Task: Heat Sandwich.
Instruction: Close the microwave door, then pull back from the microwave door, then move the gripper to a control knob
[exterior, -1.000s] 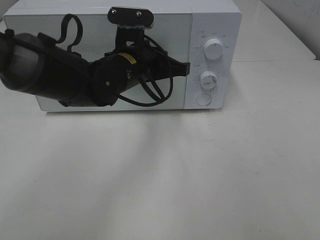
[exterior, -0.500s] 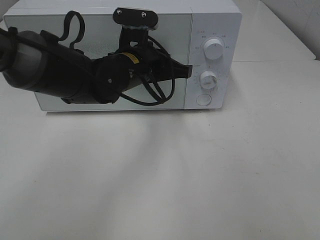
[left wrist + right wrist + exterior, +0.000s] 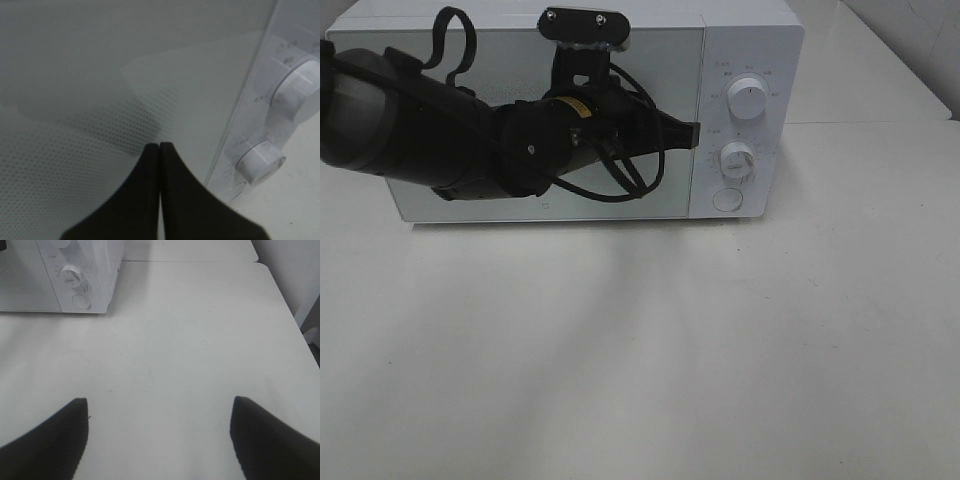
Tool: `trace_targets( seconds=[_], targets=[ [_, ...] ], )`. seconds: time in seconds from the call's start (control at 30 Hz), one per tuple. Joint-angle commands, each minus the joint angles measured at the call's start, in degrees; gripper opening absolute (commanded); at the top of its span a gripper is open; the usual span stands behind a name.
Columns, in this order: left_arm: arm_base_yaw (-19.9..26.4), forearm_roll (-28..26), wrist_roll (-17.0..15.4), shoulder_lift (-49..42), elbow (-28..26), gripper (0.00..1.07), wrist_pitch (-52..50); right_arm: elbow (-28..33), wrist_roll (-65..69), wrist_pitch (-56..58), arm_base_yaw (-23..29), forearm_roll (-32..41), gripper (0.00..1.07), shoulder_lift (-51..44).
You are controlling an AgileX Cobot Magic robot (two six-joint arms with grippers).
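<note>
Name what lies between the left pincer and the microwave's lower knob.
Only the door's edge and bare white panel separate the shut left pincer from the lower knob; the left wrist view shows it.

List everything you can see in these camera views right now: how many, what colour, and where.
microwave: one, white, at the back of the table
door: one, pale glass with a dotted screen, closed, on the microwave's front
knobs: two, white, on the panel right of the door, the upper above the lower
button: one, white, round, below the lower knob
table: one, white, under the microwave
left arm: one, black, stretched across the front of the door
left pincer: one, black, shut, tips at the door's right edge
right pincer: one, black, open, over the table in front of the microwave
</note>
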Motion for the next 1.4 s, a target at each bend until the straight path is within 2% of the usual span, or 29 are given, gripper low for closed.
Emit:
trace_targets(
  seconds=[0.03, 0.17, 0.3, 0.4, 0.43, 0.47, 0.5, 0.53, 0.6, 0.7, 0.77, 0.8, 0.93, 1.1, 1.23, 1.3, 1.4],
  targets=[
    [-2.1, -1.5, 0.5, -2.0, 2.9, 0.0, -2.2, 0.1, -0.5, -0.6, -0.5, 0.1, 0.75, -1.5],
    [-3.4, -1.7, 0.5, -3.5, 5.3, 0.0, -1.4, 0.1, -0.5, -0.6, -0.5, 0.1, 0.75, -1.5],
    [-4.4, -2.0, 0.3, -6.2, 7.3, 0.01, 4.5, 0.1, -0.5, -0.6, -0.5, 0.1, 0.75, -1.5],
    [-4.4, -1.9, 0.3, -8.5, 7.5, 0.43, 14.4, 0.1, -0.5, -0.6, -0.5, 0.1, 0.75, -1.5],
    [-4.4, -1.9, 0.3, -8.5, 7.5, 0.43, 14.4, 0.1, -0.5, -0.6, -0.5, 0.1, 0.75, -1.5],
    [-4.4, -2.1, 0.2, -9.2, 7.5, 0.62, 16.6, 0.1, -0.5, -0.6, -0.5, 0.1, 0.75, -1.5],
    [-4.4, -2.0, 0.1, -10.0, 7.5, 0.92, 20.4, 0.1, -0.5, -0.6, -0.5, 0.1, 0.75, -1.5],
    [-4.4, -1.8, 0.0, -10.6, 7.5, 1.02, 22.2, 0.1, -0.5, -0.6, -0.5, 0.1, 0.75, -1.5],
    [-4.4, -1.4, 0.2, -10.9, 7.5, 1.0, 23.5, 0.1, -0.5, -0.6, -0.5, 0.1, 0.75, -1.5],
    [-4.3, 1.6, 0.2, -12.8, 7.5, 0.98, 32.1, 0.1, -0.5, -0.6, -0.5, 0.1, 0.75, -1.5],
    [-4.3, 2.5, 0.2, -13.4, 7.5, 0.98, 34.1, 0.1, -0.5, -0.6, -0.5, 0.1, 0.75, -1.5],
    [-4.1, 4.0, 0.0, -14.6, 7.5, 0.98, 38.9, 0.1, -0.5, -0.6, -0.5, 0.1, 0.75, -1.5],
    [-3.0, 4.1, -0.2, -16.6, 7.5, 0.98, 44.9, 0.1, -0.5, -0.6, -0.5, 0.1, 0.75, -1.5],
    [1.6, 4.1, -1.1, -19.8, 7.5, 0.98, 54.7, 0.1, -0.5, -0.6, -0.5, 0.1, 0.75, -1.5],
    [8.8, 5.7, -1.1, -23.8, 7.5, 0.98, 66.0, 0.1, -0.5, -0.6, -0.5, 0.1, 0.75, -1.5],
    [9.9, 6.2, -1.1, -24.6, 7.5, 0.98, 67.4, 0.1, -0.5, -0.6, -0.5, 0.1, 0.75, -1.5],
    [14.3, 8.0, -1.3, -27.6, 7.5, 0.98, 72.5, 0.1, -0.5, -0.6, -0.5, 0.1, 0.75, -1.5]
  ],
)
